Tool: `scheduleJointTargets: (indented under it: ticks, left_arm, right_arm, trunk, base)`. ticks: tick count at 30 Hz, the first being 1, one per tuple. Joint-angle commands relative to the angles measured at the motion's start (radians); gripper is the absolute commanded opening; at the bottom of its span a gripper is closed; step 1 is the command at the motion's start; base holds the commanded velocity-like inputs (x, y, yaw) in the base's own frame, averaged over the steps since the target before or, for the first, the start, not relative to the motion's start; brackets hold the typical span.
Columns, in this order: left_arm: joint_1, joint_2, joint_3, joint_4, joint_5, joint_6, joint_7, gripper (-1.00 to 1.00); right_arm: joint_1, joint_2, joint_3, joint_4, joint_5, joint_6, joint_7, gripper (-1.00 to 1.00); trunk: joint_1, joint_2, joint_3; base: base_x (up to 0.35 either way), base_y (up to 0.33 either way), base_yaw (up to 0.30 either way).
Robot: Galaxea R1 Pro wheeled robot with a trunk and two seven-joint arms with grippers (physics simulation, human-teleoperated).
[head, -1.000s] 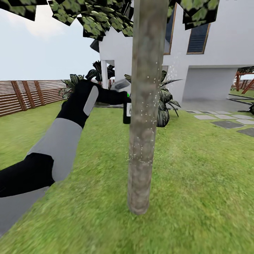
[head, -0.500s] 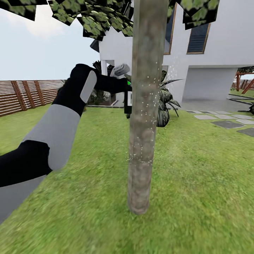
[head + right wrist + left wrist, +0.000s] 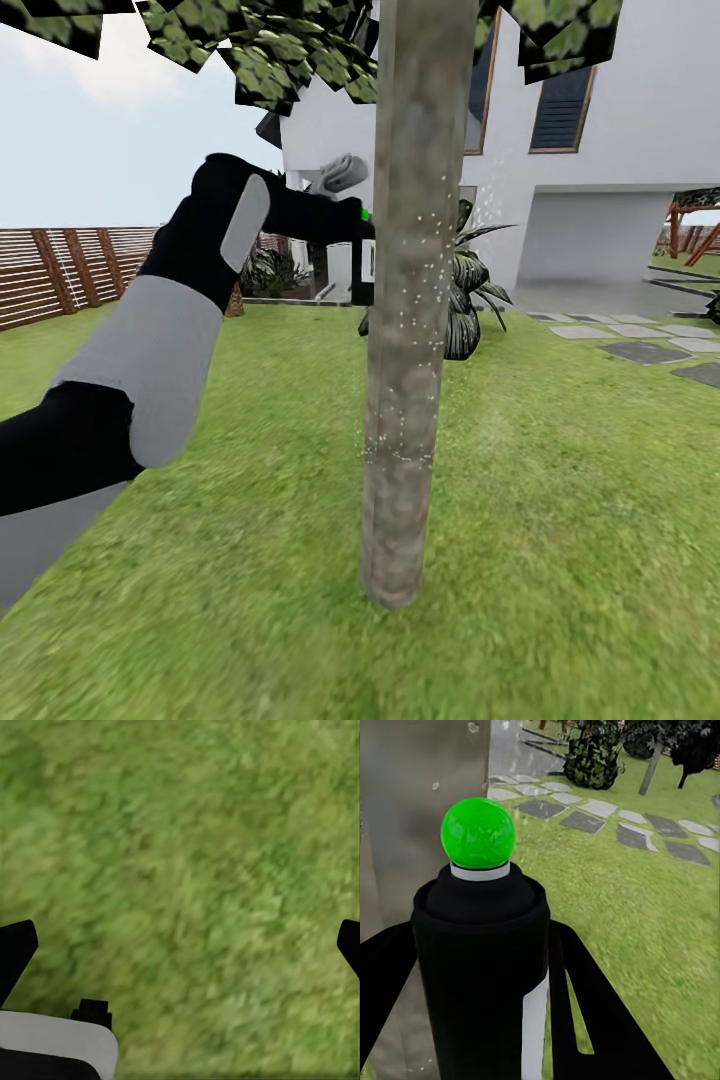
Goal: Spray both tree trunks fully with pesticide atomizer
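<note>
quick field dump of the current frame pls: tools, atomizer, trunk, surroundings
left tool: shut on the pesticide atomizer, held upright beside the tree trunk
atomizer top: green dot
trunk: white pesticide specks over its middle; lowest stretch looks bare
right tool: open over the lawn
background: white house, wooden fence

Left arm stretched forward and raised, left pincer [image 3: 358,232] clamped on the pesticide atomizer [image 3: 480,967]. Right pincer [image 3: 180,945] spread wide, pointing straight down, holding nothing.
</note>
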Motion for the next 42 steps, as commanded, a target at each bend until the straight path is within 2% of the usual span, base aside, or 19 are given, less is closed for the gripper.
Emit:
scheduleJointTargets:
  ticks: [1,6,11,16,24,29,33,39,42]
  left_arm:
    - [-0.008,0.000,0.001,0.000,0.000,0.000,0.001,-1.00]
    - [-0.048,0.004,0.005,0.010,-0.001,-0.001,0.004,-1.00]
    - [-0.153,0.004,0.006,0.132,-0.001,-0.003,0.007,-1.00]
    - [-0.209,0.008,0.008,0.147,-0.001,-0.003,0.008,-1.00]
    - [-0.220,0.034,0.013,0.163,-0.001,-0.003,0.008,-1.00]
    - [-0.221,0.051,0.018,0.239,-0.003,-0.005,0.008,-1.00]
    - [-0.221,0.063,0.022,0.334,-0.002,-0.011,0.011,-1.00]
    - [-0.221,0.067,0.022,0.376,-0.003,-0.015,0.011,-1.00]
    - [-0.220,0.064,0.022,0.459,-0.003,-0.086,0.011,-1.00]
  right_arm:
    - [0.000,0.000,0.000,0.000,0.000,0.000,0.000,1.00]
    - [0.000,0.000,0.000,0.000,0.000,0.000,0.000,1.00]
    - [0.000,0.000,0.000,0.000,0.000,0.000,0.000,1.00]
    - [0.000,0.000,0.000,0.000,0.000,0.000,0.000,1.00]
    - [0.000,0.000,0.000,0.000,0.000,0.000,0.000,1.00]
    - [0.000,0.000,0.000,0.000,0.000,0.000,0.000,1.00]
    - [0.000,0.000,0.000,0.000,0.000,0.000,0.000,1.00]
    - [0.000,0.000,0.000,0.000,0.000,0.000,0.000,1.00]
    - [0.000,0.000,0.000,0.000,0.000,0.000,0.000,1.00]
  trunk:
    - [0.000,0.000,0.000]
    - [0.000,0.000,0.000]
    - [0.000,0.000,0.000]
    - [0.000,0.000,0.000]
    - [0.000,0.000,0.000]
    - [0.000,0.000,0.000]
    - [0.000,0.000,0.000]
    - [0.000,0.000,0.000]
    - [0.000,0.000,0.000]
  base:
    - [0.000,0.000,0.000]
    - [0.000,0.000,0.000]
    - [0.000,0.000,0.000]
    - [0.000,0.000,0.000]
    - [0.000,0.000,0.000]
    - [0.000,0.000,0.000]
    - [0.000,0.000,0.000]
    - [0.000,0.000,0.000]
    - [0.000,0.000,0.000]
